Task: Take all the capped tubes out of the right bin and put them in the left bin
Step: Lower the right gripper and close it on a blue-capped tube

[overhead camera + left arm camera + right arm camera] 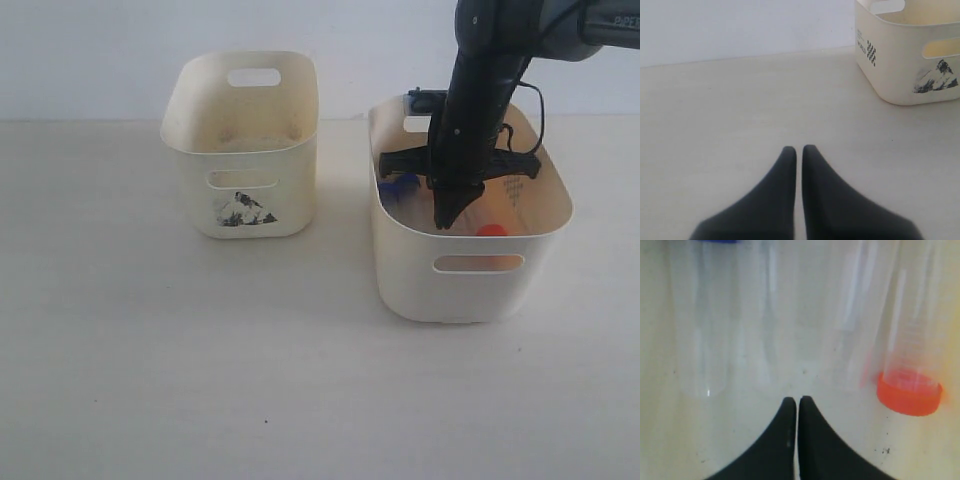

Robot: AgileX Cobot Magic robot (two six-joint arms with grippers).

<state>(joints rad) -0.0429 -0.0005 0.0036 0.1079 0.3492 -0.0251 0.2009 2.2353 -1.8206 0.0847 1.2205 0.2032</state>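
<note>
**Right arm down in the right bin, jaws closed, nothing picked**

The table (150, 380) carries both bins, set well apart. The right bin (470, 290) surrounds the right gripper (445, 222), which hangs inside it with its tips pointing at the floor. That fits a reach for a tube. The left bin (250, 205), the destination, stands well off to that gripper's left in the exterior view. No tube shows in it, so I judge the transfer barely begun.

The right gripper's fingers are pressed together with nothing between them. They would need to spread before they could take a tube.

The left gripper (796, 149) is likewise clenched on nothing. It hovers over bare table with the left bin ahead and off to one side, seemingly parked clear of the work.

The capped tubes (910, 315) lie flat on the bin floor just beyond the right fingertips. An orange cap (909, 392) lies nearest them. A blue cap (400, 187) lies farther off, on the opposite side.
</note>
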